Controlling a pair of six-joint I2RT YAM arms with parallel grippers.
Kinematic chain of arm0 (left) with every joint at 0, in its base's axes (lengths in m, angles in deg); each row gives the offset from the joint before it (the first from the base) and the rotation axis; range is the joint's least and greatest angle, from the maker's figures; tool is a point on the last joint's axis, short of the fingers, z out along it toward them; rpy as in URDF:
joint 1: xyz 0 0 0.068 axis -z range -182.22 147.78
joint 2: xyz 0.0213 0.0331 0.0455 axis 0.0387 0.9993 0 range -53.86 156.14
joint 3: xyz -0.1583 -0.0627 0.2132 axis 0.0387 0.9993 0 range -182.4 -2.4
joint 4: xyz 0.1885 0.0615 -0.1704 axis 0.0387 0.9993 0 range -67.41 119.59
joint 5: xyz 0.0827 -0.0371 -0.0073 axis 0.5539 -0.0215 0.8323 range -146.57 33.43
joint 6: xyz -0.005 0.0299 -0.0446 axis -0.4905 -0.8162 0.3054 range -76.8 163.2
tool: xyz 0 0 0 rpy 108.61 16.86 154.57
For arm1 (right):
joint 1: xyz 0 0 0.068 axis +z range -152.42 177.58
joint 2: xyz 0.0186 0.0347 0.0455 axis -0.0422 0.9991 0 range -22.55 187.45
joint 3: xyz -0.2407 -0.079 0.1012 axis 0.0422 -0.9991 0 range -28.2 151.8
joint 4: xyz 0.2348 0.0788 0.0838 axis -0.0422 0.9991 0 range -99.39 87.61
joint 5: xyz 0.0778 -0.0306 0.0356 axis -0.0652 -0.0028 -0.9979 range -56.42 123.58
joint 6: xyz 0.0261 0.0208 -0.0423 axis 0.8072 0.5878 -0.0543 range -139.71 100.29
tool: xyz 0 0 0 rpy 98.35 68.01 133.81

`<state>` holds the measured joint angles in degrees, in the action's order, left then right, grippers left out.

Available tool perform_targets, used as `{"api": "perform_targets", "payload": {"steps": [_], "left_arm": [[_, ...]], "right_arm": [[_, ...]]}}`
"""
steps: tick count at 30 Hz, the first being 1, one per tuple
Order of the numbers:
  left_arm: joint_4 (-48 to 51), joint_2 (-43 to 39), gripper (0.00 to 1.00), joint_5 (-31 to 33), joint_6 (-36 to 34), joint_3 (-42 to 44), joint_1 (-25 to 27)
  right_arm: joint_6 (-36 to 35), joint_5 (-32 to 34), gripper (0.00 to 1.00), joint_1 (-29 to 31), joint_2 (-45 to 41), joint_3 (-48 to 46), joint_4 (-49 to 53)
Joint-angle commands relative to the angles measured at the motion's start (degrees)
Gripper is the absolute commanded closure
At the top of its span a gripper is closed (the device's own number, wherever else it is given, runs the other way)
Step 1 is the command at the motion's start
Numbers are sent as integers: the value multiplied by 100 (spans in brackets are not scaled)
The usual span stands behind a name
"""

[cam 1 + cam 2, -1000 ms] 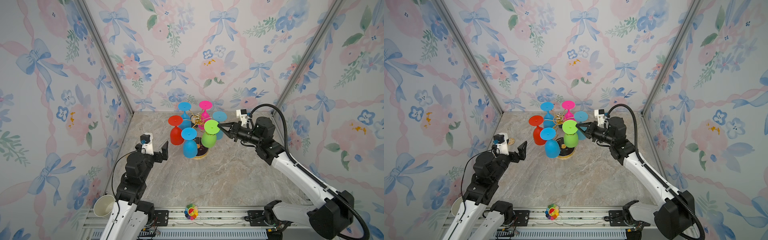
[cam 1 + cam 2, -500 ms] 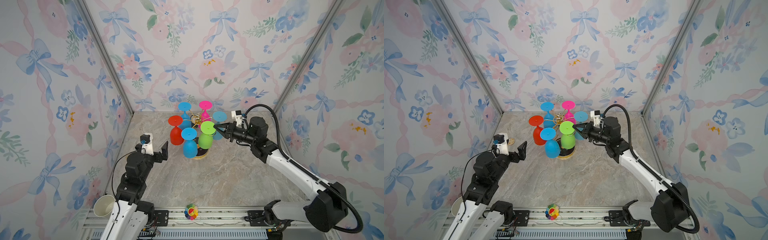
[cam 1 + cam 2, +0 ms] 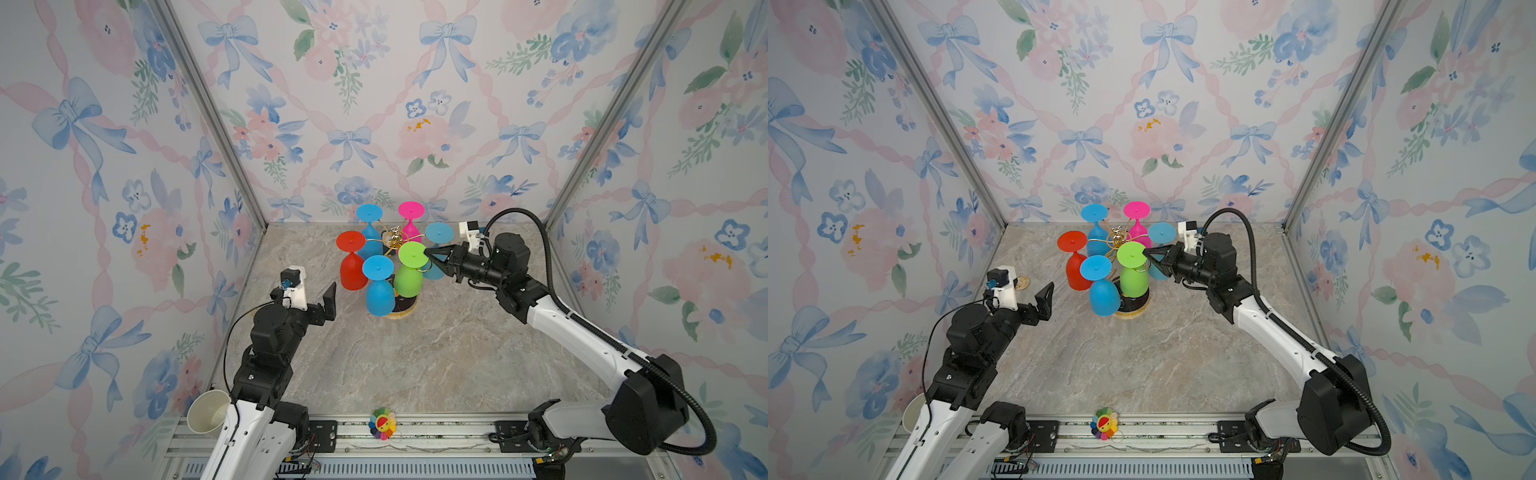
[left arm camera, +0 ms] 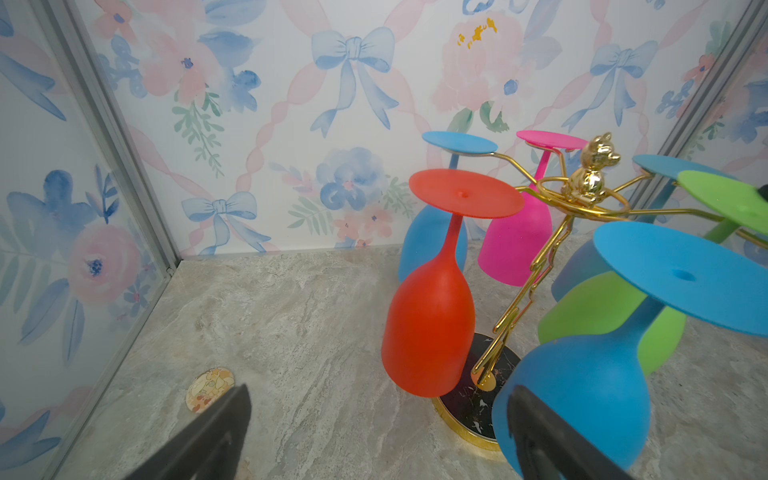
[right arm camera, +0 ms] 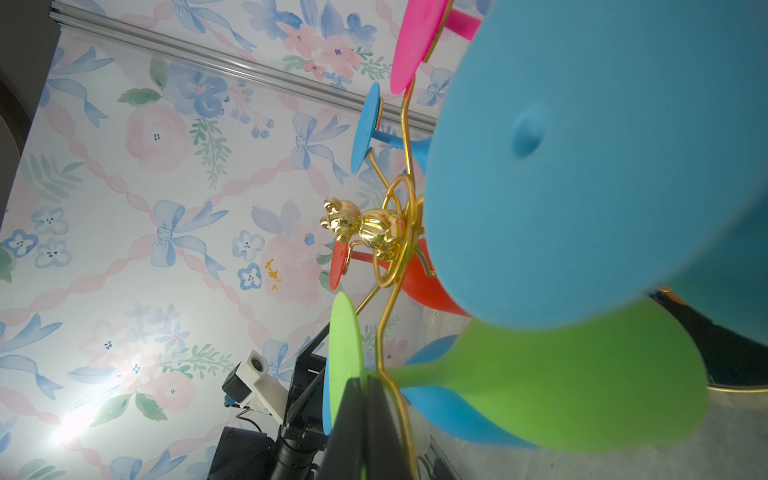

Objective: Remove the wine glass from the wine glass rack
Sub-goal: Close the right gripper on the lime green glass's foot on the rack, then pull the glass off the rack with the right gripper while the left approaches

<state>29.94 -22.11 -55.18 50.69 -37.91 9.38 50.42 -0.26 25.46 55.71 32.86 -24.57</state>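
Right gripper [image 3: 430, 254] clamped on green wine glass [image 3: 409, 280] foot, mid-frame, glass out of its loop. Left gripper [image 3: 315, 296] released, lower left.

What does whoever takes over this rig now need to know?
Right gripper: shut on the foot rim of the green wine glass.
Left gripper: open, empty, clear of the wine glass rack.
Five glasses hang upside down on the rack; the green stem is out of its gold loop.
Done: grip made.
Left: slide the green glass clear of the rack, likely minding the blue glass beside it.
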Motion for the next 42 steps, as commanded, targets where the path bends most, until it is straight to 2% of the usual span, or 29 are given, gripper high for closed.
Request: {"api": "perform_targets", "payload": {"steps": [1, 12, 24, 30, 33, 37, 42], "left_arm": [[-110, -54, 2, -51, -124, 68, -26], [-103, -33, 2, -51, -125, 60, -35], [-94, -92, 2, -270, 98, -37, -35], [244, -125, 2, -544, 423, -493, -35], [758, -7, 2, -603, 541, -853, -35], [1527, 227, 3, -1054, 561, -1452, -35], [1735, 392, 3, -2383, 827, -1898, -35]], "right_arm": [[-44, 1, 100, 118, 83, 237, -199], [-696, 13, 100, 393, -50, 502, 564], [-1384, 281, 100, 558, -790, 320, 1533], [-1582, 267, 100, 704, -1173, 143, 1722], [-1825, 269, 100, 821, -1363, 12, 1864], [-2311, 452, 100, 937, -1678, -211, 2118], [-2916, 873, 100, 1065, -2159, -383, 2545]]}}
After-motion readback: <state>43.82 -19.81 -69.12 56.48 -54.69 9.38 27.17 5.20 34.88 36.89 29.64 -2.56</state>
